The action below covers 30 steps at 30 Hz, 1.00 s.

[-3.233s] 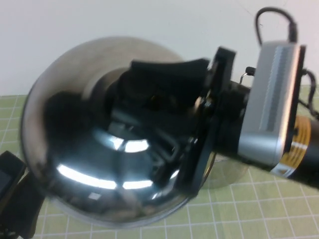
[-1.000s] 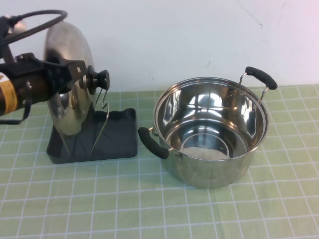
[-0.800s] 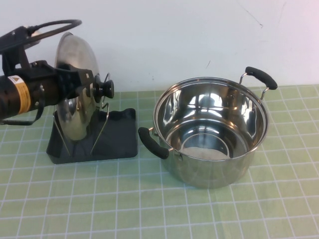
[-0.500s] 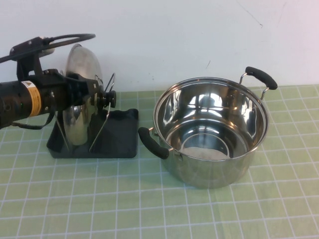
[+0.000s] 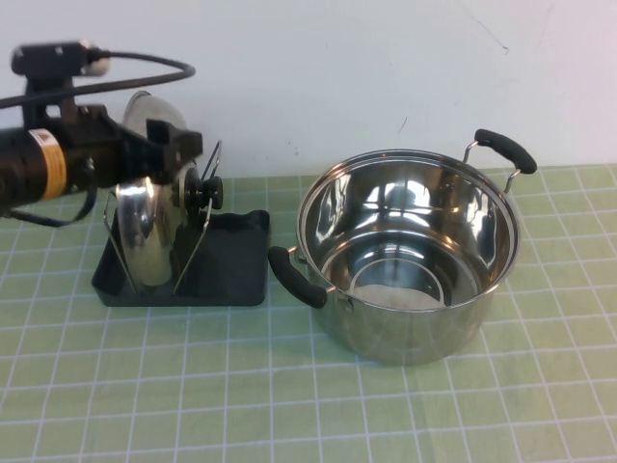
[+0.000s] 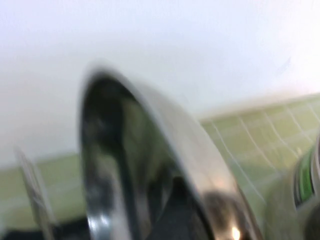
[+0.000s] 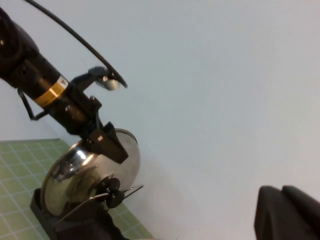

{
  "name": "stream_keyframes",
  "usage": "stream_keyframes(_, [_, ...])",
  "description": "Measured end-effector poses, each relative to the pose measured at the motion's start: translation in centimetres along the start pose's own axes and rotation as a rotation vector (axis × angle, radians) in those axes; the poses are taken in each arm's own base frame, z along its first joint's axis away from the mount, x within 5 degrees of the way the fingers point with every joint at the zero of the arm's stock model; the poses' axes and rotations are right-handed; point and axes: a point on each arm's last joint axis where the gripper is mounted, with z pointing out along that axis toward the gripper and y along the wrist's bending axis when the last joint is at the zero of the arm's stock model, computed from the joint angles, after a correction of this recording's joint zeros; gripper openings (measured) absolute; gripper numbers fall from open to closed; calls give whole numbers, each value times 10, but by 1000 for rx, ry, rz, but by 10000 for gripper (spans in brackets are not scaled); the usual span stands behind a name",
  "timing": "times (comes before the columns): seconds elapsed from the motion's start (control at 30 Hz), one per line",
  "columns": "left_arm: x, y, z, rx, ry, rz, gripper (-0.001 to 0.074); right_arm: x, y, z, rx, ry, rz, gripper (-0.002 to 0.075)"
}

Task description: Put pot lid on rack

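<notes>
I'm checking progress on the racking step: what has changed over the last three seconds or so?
The left gripper carried the pot lid from close before the camera to the left, then lowered it on edge between the wire loops of the rack. It is still at the lid. The pot stayed put; the right gripper is parked.

Setting: robot test bench, staged rather than a lived-in kitchen | Evidence: green grid cutting mat (image 5: 318, 405) laid as work surface | plain white wall (image 5: 337, 68) behind | cookware limited to one steel pot (image 5: 410, 253)

Pot lid (image 5: 152, 224) lowered into rack (image 5: 231, 262); left gripper (image 5: 183, 159) risen above knob.
</notes>
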Motion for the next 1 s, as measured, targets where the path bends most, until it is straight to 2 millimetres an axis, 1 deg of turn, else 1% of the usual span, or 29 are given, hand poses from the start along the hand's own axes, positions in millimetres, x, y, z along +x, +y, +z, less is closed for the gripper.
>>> stream_keyframes(0.17, [-23, -8, -28, -82, -108, 116, 581, -2, 0, 0, 0, -22, -51, -1])
stream_keyframes(0.2, [-28, -11, -35, -99, -134, 151, 568, -3, 0, 0, -1, -32, -73, -1])
stream_keyframes(0.27, [-40, -19, -54, -126, -193, 218, 519, -4, 0, 0, 7, -44, -131, -1])
stream_keyframes(0.33, [-51, -27, -76, -162, -259, 285, 430, -6, -3, 0, 29, -50, -204, -1])
stream_keyframes(0.4, [-62, -38, -102, -215, -336, 375, 303, -9, -10, -2, 81, -35, -259, -1])
stream_keyframes(0.5, [-75, -48, -141, -351, -440, 510, 110, -13, -27, -6, 216, 42, -333, -1])
stream_keyframes(0.53, [-79, -49, -154, -424, -475, 545, 72, -14, -35, -9, 272, 87, -356, -1])
stream_keyframes(0.57, [-82, -50, -167, -493, -506, 569, 52, -14, -41, -11, 317, 129, -373, -1])
stream_keyframes(0.63, [-88, -46, -194, -687, -568, 557, 23, -13, -56, -19, 424, 246, -402, -1])
stream_keyframes(0.67, [-88, -43, -205, -770, -589, 530, 16, -13, -62, -24, 470, 302, -402, -1])
stream_keyframes(0.73, [-85, -36, -232, -961, -613, 414, 7, -14, -73, -34, 526, 411, -393, -1])
stream_keyframes(0.77, [-81, -33, -243, -1036, -600, 351, 5, -14, -75, -38, 524, 457, -384, -1])
stream_keyframes(0.8, [-74, -31, -252, -1068, -561, 268, 4, -14, -78, -43, 513, 506, -358, -1])
stream_keyframes(0.87, [-59, -34, -264, -1071, -454, 176, 2, -12, -77, -51, 449, 606, -284, -1])
stream_keyframes(0.93, [-43, -41, -270, -994, -346, 78, 2, -7, -72, -56, 360, 685, -217, -1])
stream_keyframes(1.0, [-32, -50, -272, -889, -288, 14, 2, -2, -63, -60, 250, 733, -162, -1])
